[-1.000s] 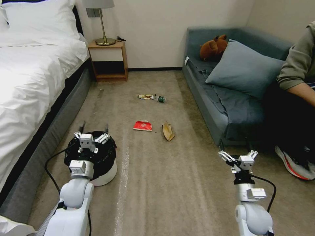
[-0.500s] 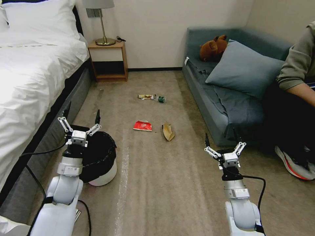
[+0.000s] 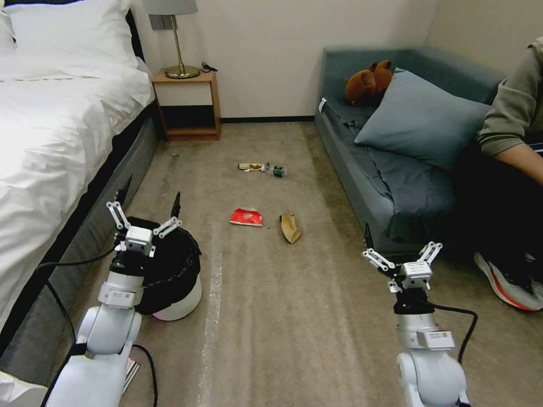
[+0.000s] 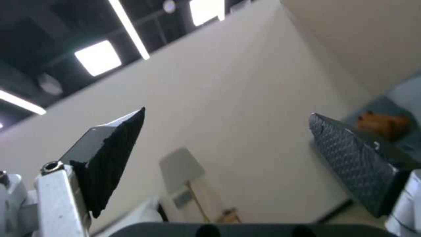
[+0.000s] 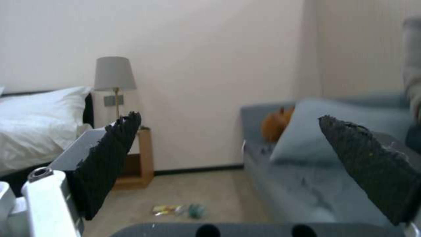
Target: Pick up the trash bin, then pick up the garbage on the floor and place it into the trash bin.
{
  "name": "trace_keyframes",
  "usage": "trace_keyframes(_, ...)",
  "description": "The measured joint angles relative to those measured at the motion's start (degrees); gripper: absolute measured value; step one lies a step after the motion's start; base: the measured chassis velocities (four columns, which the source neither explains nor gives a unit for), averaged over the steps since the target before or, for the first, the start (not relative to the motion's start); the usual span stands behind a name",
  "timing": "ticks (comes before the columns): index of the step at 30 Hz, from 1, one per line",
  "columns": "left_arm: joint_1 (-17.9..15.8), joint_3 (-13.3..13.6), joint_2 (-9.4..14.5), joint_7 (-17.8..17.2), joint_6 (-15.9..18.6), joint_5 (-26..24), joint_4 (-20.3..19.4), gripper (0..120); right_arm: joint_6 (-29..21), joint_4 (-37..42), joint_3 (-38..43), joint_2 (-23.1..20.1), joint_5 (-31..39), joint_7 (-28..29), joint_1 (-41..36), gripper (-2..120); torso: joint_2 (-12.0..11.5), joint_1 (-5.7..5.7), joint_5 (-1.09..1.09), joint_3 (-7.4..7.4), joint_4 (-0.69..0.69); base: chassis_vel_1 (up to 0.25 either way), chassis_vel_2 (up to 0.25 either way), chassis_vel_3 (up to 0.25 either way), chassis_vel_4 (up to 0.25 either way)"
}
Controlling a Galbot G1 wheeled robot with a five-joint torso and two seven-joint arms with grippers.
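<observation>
- Trash bin (image 3: 184,282) on the carpet (image 3: 294,316) beside the bed (image 3: 51,141), upright, black liner over the rim.
- Left gripper (image 3: 148,204) raised above the bin's bed-side rim, fingers spread wide, holding nothing.
- Right gripper (image 3: 403,243) near the sofa (image 3: 396,186), fingers apart, holding nothing.
- Garbage mid-carpet: red wrapper (image 3: 246,217), tan scrap (image 3: 290,226) just beside it; snack wrapper (image 3: 251,167) touching small bottle (image 3: 275,170), nearer the nightstand (image 3: 189,104).

Trash bin (image 3: 175,282) left of garbage (image 3: 246,217).
</observation>
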Motion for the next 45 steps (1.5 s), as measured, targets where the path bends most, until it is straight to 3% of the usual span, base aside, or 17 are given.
trace_keyframes(3,-0.3,0.2,-0.7,-2.3,3.6,-4.7,-1.7,100,-0.4,-0.5,0.5,0.9,-2.6,0.9,0.8,100,0.0,0.00,0.01,0.00,0.01,0.000,0.000,0.000,0.000)
trace_keyframes(5,2.1,2.0,-1.2,-3.3,12.9,-18.1,-5.4,100,-0.7,-0.7,0.1,1.3,-3.7,1.4,0.9,100,0.0,0.00,0.01,0.00,0.03,0.000,0.000,0.000,0.000)
trace_keyframes(6,2.1,2.0,-1.2,-3.3,12.9,-18.1,-5.4,100,-0.7,-0.7,0.1,1.3,-3.7,1.4,0.9,100,0.0,0.00,0.01,0.00,0.03,0.000,0.000,0.000,0.000)
trace_keyframes(8,3.0,3.2,-1.9,-2.4,17.7,-30.9,-7.1,100,-0.9,-0.5,-1.1,1.7,-3.6,2.4,0.3,100,0.0,0.00,0.01,0.00,0.03,0.000,0.000,0.000,0.000)
trace_keyframes(12,3.4,3.0,-2.0,-3.0,20.1,-36.2,-7.5,100,-0.9,-0.5,-1.1,1.8,-4.3,2.4,0.1,100,0.0,0.00,0.00,0.00,0.01,0.000,0.000,0.000,0.000)
trace_keyframes(14,5.3,2.2,-0.8,-5.5,26.1,-41.3,-9.3,100,-0.8,-0.2,-0.8,1.8,-4.7,2.6,-0.2,100,0.0,0.00,0.01,0.00,0.01,0.000,0.000,0.000,0.000)
trace_keyframes(15,5.3,2.2,-0.8,-5.5,26.1,-41.3,-9.3,100,-0.8,-0.2,-0.8,1.8,-4.7,2.6,-0.2,100,0.0,0.00,0.01,0.00,0.01,0.000,0.000,0.000,0.000)
trace_keyframes(16,7.1,1.0,0.1,-7.0,32.0,-41.7,-10.4,100,-1.3,0.5,-0.3,1.5,-4.9,2.7,-0.7,100,0.0,0.00,0.01,0.00,0.02,0.000,0.000,0.000,0.000)
trace_keyframes(17,7.1,1.0,0.1,-7.0,32.0,-41.7,-10.4,100,-1.3,0.5,-0.3,1.5,-4.9,2.7,-0.7,100,0.0,0.00,0.01,0.00,0.02,0.000,0.000,0.000,0.000)
trace_keyframes(18,9.1,-0.2,1.2,-9.0,39.7,-41.5,-11.6,100,-2.0,1.3,0.1,1.1,-5.0,2.7,-1.2,100,0.0,0.00,-0.01,0.00,0.01,0.000,0.000,0.000,0.000)
trace_keyframes(20,9.5,-0.4,1.4,-9.4,40.7,-41.5,-11.8,100,-2.1,1.4,0.2,1.0,-5.1,2.7,-1.3,100,0.0,0.00,-0.01,0.00,0.01,0.000,0.000,0.000,0.000)
trace_keyframes(22,12.4,-1.8,2.9,-17.4,53.3,-41.0,-14.2,100,-1.9,2.0,2.4,0.2,-6.8,2.2,-1.4,100,0.0,0.00,0.00,0.00,0.04,0.000,0.000,0.000,0.000)
trace_keyframes(29,11.6,-2.9,2.3,-22.9,60.0,-38.5,-13.2,100,-0.9,2.0,4.2,-0.4,-7.4,2.5,-1.4,100,0.0,0.00,0.02,0.00,0.02,0.000,0.000,0.000,0.000)
trace_keyframes(31,9.8,-2.7,1.4,-27.4,63.7,-46.4,-10.6,100,-0.1,1.8,4.9,-0.4,-7.3,2.5,-1.6,100,0.0,0.00,0.01,0.00,0.02,0.000,0.000,0.000,0.000)
trace_keyframes(35,7.3,-2.2,-0.2,-33.2,65.5,-57.3,-6.1,100,0.3,1.1,5.3,-0.3,-7.3,2.4,-2.1,100,0.0,0.00,0.01,0.00,0.01,0.000,0.000,0.000,0.000)
trace_keyframes(41,3.8,-2.1,-2.3,-37.7,64.9,-65.2,-1.0,100,0.7,-0.1,4.8,0.1,-8.0,1.8,-1.9,100,0.0,0.00,0.01,0.00,0.01,0.000,0.000,0.000,0.000)
trace_keyframes(45,2.8,-2.4,-3.3,-38.6,64.2,-66.5,0.7,100,1.1,-1.0,4.3,0.3,-8.4,1.7,-1.7,100,0.0,0.00,0.01,0.00,0.03,0.000,0.000,0.000,0.000)
